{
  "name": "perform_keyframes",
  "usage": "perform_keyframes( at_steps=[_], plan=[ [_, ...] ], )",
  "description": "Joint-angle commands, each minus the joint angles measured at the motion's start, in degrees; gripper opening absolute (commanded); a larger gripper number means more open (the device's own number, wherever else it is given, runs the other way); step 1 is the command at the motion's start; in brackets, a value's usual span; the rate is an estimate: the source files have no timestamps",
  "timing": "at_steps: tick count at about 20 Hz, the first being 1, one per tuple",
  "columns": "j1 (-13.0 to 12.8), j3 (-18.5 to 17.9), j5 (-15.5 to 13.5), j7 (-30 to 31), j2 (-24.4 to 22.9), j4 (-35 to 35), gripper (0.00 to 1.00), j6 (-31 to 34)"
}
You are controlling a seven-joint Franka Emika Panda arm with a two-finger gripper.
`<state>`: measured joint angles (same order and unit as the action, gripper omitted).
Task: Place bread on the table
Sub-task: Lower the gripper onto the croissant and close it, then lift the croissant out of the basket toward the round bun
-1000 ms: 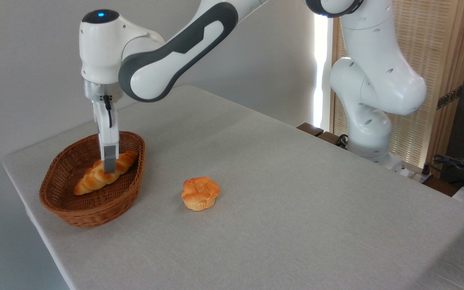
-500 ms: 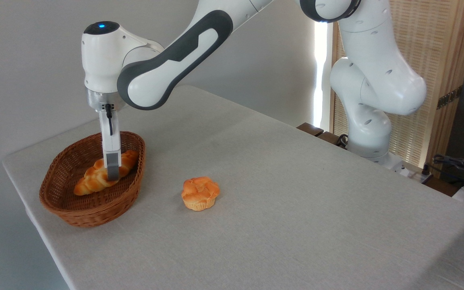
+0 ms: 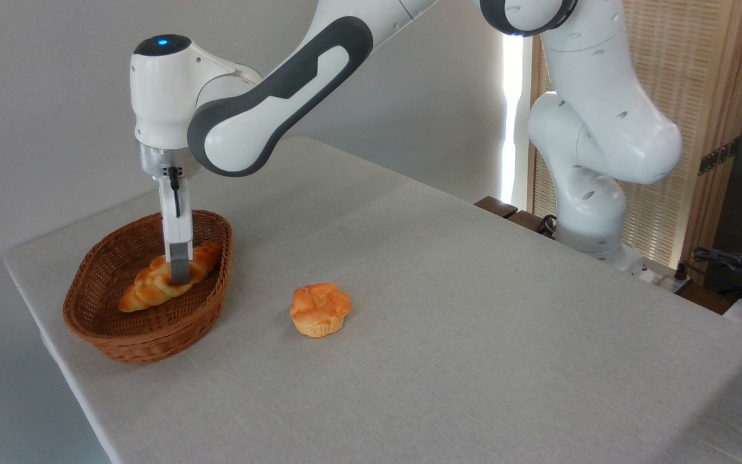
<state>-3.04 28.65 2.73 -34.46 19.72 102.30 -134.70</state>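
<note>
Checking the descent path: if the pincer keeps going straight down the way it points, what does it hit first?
The bread: the pincer points straight down at its middle, the visible finger already overlapping the loaf. Below that is the basket floor. Whether the fingers already touch the loaf cannot be told from this one view.

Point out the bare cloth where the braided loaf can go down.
Widest free patch: the table between the bun and the arm's base. Front cloth below the bun is bare too. Crowded: the basket, where the gripper meets the bread.

claw (image 3: 180, 276) seemingly grips basketed bread (image 3: 152, 287)
</note>
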Motion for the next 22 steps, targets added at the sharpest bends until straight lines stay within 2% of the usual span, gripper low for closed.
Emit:
perform_keyframes(
  at_steps=[1,3,5,7,14,20,22],
  plan=[
    [0.0,0.0,-0.3,0.3,0.1,0.5,0.17,-1.4],
    [0.2,-0.3,-0.7,0.4,-0.3,0.0,0.16,-1.2],
    [0.2,-0.4,-3.6,0.7,-1.1,-0.2,0.1,-0.9],
    [0.3,-0.7,-5.1,0.7,-1.7,-0.2,0.07,-0.7],
    [1.2,-1.8,-9.4,0.7,-3.4,-1.7,0.07,0.0],
    [1.4,-4.6,-12.3,0.5,-3.5,-8.8,0.07,10.5],
    [1.6,-5.4,-12.3,-0.3,-6.3,-8.6,0.08,15.1]
  ],
)
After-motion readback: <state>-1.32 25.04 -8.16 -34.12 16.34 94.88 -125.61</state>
